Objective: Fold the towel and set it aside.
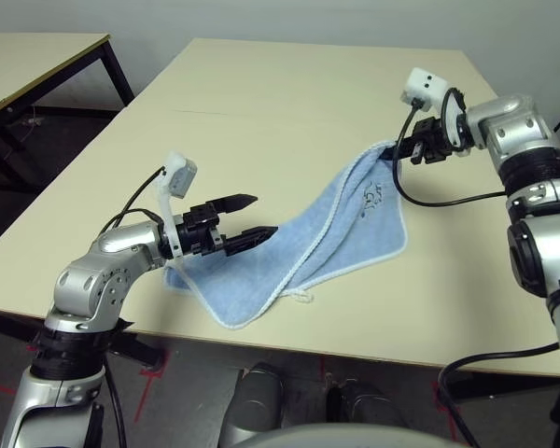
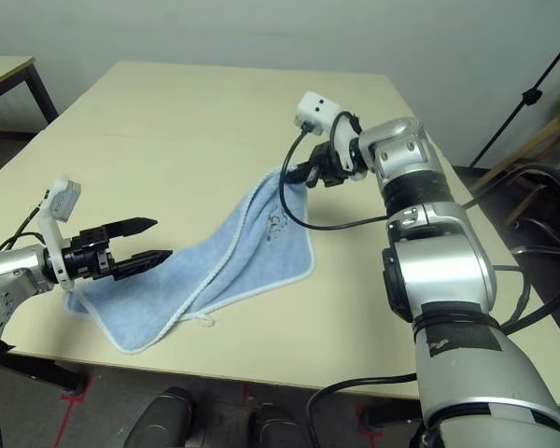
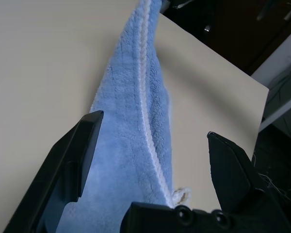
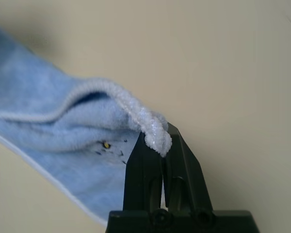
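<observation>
The table [image 1: 289, 84] is the largest item, pale-topped and straight-edged, and carries the towel; a second table [image 1: 28, 61] stands apart from it, beyond the left-hand side of the towel's table.

The towel [image 1: 252, 271], taken as the landmark, is light-blue terry cloth with white stitched edging; it lies near the table's robot-side edge, stretched slantwise from its left end, nearest the robot's left arm, to a raised corner at the right, farther from the robot; one layer is folded over along part of its length, the white edging running diagonally across the cloth; wrinkles gather below the raised corner.

The right gripper [image 4: 157, 133] is at the towel's far right corner; its two black fingers are closed together, with the white-edged corner pinched at their tips; the corner is gathered into a small bunch there.

The left gripper [image 1: 266, 215] is above the towel's left part; its two black fingers stand wide apart, with nothing between them in their grasp; the towel passes beneath.

The embroidered mark [image 1: 371, 198], dark with a small yellow detail, sits on the towel's right part, close to the gripped corner.

The loop [image 1: 301, 296], white and small, projects from the towel's robot-side edge, near mid-length, and rests on the table.
</observation>
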`<state>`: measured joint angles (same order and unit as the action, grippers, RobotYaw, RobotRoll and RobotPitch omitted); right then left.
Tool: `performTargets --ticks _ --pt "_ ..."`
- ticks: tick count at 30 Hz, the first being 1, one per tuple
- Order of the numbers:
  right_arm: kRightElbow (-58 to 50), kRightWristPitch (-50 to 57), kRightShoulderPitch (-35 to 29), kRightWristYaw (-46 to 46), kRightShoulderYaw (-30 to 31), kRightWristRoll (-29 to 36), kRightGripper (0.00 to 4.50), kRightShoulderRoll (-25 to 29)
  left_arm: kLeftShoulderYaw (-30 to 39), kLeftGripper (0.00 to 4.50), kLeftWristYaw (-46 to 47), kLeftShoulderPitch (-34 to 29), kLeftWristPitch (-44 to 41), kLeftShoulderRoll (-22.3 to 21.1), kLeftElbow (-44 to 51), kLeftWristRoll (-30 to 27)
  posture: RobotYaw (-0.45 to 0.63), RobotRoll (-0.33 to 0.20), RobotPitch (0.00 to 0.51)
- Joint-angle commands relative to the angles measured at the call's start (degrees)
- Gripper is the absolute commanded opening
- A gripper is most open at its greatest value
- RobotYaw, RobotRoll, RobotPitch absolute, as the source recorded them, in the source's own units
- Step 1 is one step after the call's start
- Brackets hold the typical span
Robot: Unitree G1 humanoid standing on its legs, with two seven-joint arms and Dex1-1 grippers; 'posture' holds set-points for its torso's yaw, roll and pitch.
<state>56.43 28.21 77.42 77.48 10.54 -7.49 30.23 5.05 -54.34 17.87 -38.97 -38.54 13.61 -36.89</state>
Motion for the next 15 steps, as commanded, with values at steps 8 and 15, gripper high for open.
performTargets --ticks 8,15 --pt "3.7 16.0 13.7 -13.3 -6.7 5.3 0.03 -5.2 -6.7 4.50 -2.8 4.3 -3.9 -2.0 -1.0 1.4 0.14 0.000 0.101" --pt "6.8 13.3 17.7 -20.6 -8.0 6.0 0.03 -7.4 -11.2 4.50 -3.7 6.7 -2.9 -0.9 -4.0 4.7 0.14 0.000 0.092"
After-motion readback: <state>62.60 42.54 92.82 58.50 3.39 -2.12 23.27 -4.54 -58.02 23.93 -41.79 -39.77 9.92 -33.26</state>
